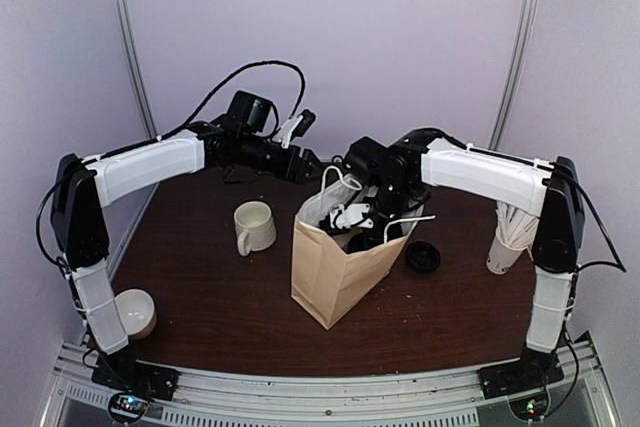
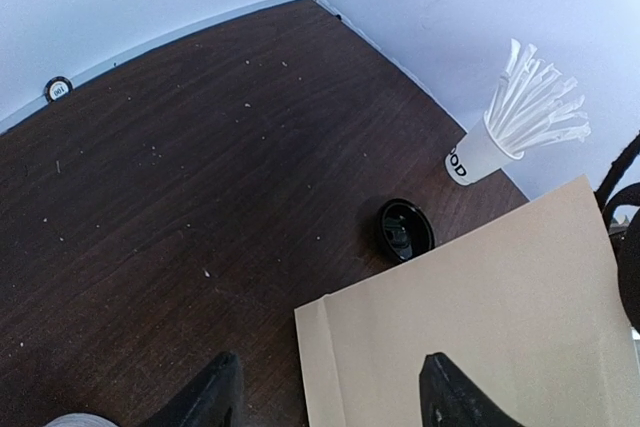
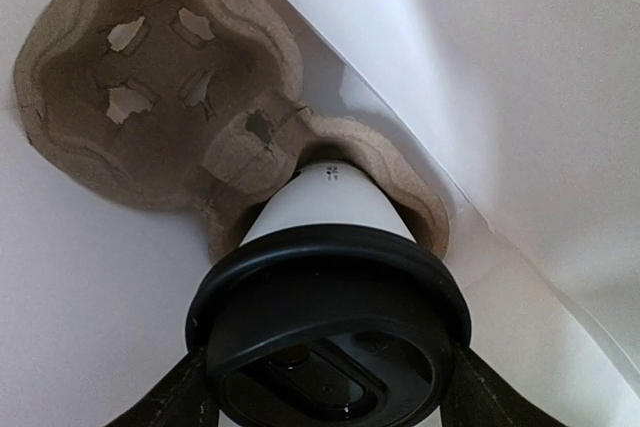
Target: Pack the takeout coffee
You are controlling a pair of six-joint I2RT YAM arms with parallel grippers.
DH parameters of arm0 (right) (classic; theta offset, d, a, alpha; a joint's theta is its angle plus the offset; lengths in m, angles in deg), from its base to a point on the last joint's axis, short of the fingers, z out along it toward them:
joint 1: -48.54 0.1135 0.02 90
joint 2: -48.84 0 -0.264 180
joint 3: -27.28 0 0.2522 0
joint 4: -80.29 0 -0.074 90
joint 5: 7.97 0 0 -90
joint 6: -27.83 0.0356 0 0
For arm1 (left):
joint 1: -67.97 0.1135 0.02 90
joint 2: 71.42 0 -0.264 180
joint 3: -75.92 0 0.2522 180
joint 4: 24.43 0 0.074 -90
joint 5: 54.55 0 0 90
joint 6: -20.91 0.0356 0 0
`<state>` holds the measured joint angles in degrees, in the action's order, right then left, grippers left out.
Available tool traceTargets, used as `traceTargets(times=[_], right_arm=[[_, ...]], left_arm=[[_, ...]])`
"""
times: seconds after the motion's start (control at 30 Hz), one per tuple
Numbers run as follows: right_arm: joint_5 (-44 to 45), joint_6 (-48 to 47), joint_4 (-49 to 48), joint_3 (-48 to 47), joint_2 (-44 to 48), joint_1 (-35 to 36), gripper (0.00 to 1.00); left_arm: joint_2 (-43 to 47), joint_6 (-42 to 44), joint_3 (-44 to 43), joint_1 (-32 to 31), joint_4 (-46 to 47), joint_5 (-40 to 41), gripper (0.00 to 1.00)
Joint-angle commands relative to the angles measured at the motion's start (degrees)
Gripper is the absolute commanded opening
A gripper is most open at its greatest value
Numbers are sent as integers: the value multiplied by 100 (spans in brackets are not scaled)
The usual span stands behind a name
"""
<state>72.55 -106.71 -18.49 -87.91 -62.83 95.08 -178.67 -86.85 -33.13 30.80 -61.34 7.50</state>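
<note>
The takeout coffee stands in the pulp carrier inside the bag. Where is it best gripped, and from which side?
Probably the black lid of the takeout coffee, coming straight down from above. The pulp carrier wraps its tapered base and the bag walls close off the sides, so only the lid's wide rim is free.

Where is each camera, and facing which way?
Top external: above and behind the bases, looking down on the table; left arm and right arm show.
Left wrist: over the table, facing the paper bag, loose lid and straw cup; left gripper tips at bottom edge.
Right wrist: inside the bag, looking down on the takeout coffee in a pulp carrier; right gripper flanks its lid.
Shared: top and left wrist see bag, loose lid, straw cup.
</note>
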Motion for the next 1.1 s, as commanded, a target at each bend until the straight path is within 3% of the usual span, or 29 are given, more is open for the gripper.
traceTargets(times=[0.0, 0.17, 0.3, 0.5, 0.7, 0.83, 1.07], right_arm=[[296, 134, -466, 633, -79, 4, 65], [551, 390, -736, 943, -310, 17, 67], [806, 861, -517, 548, -608, 43, 66], [1285, 1020, -938, 892, -338, 390, 65], [987, 1283, -971, 823, -488, 199, 66], [448, 1467, -1181, 780, -340, -55, 67], [260, 1336, -1004, 542, -278, -40, 72]], left_arm=[[242, -6, 79, -10, 407, -110, 64], [362, 148, 34, -10, 302, -36, 64], [411, 252, -6, -10, 200, 47, 64], [470, 379, -120, -10, 32, -21, 64], [700, 817, -563, 100, -1032, -61, 65], [1230, 840, -317, 198, -1232, -18, 67], [1743, 1242, -57, 185, -1974, -1299, 69]])
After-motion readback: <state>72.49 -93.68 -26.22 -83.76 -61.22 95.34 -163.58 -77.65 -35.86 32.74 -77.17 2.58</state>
